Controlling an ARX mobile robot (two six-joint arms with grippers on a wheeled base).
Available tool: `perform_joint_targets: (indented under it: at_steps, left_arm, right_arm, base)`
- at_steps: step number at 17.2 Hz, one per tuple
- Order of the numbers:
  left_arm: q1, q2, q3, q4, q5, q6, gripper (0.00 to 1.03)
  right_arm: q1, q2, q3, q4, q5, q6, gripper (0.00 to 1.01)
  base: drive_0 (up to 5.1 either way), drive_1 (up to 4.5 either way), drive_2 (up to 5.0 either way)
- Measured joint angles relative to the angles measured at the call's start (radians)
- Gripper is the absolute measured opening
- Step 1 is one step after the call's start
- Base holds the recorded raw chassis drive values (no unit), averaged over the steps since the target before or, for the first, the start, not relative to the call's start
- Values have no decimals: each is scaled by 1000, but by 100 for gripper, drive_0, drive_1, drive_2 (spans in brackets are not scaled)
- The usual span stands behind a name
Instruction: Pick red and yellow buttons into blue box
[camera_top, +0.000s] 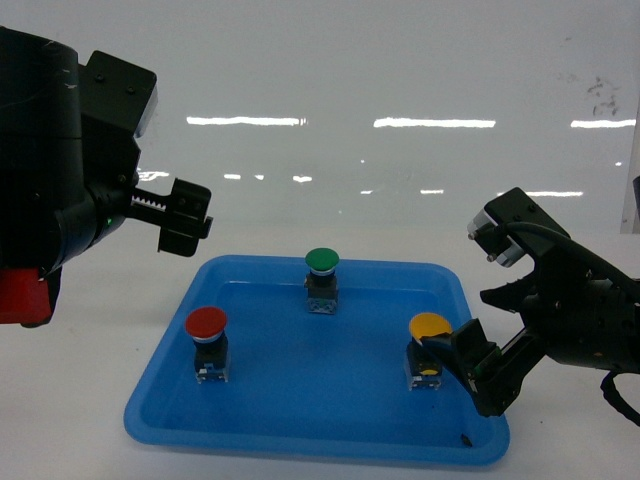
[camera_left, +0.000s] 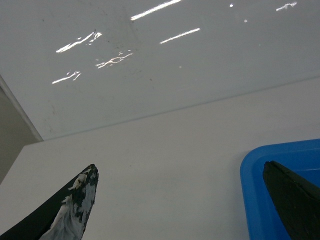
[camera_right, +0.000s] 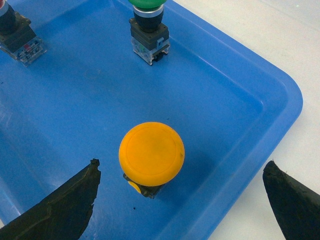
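Right gripper (camera_right: 180, 200), fingers apart, just beside the upright yellow button (camera_top: 428, 350) in the shallow blue tray (camera_top: 300, 425); red button (camera_top: 207, 343) stands there too. Left gripper (camera_left: 180, 205) spread, raised above the tabletop (camera_left: 165, 165).

A: The blue tray (camera_top: 300, 425) looks like smooth moulded plastic — a soft sheen, with pale highlights along its rim.

B: And the yellow button (camera_right: 151, 153)?

A: A matt plastic cap, faint ring near its edge; its body is dark plastic. The red button (camera_top: 206, 322) at nine o'clock in the tray has the same dull cap, and the green button (camera_top: 322, 260) at twelve o'clock too.

B: The table (camera_left: 165, 165)?

A: Smooth, matt white. The wall (camera_left: 150, 60) behind is glossy (it mirrors ceiling lights) and slightly scuffed.

B: The grippers?

A: Black and matt — the left gripper's finger (camera_left: 70, 210) has its coating worn to rough whitish patches.
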Motion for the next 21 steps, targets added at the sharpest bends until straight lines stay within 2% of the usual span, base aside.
perform_joint_targets:
  at_steps: [10, 17, 21]
  left_arm:
    - [0, 0, 0, 0, 0, 0, 98]
    - [0, 0, 0, 0, 0, 0, 98]
    - [0, 0, 0, 0, 0, 0, 98]
  right_arm:
    - [11, 103, 107, -30, -3, -20, 98]
    - [49, 136, 116, -62, -17, -19, 98]
    - [50, 151, 122, -73, -14, -26, 98]
  base:
    - [0, 0, 0]
    - [0, 0, 0]
    - [0, 0, 0]
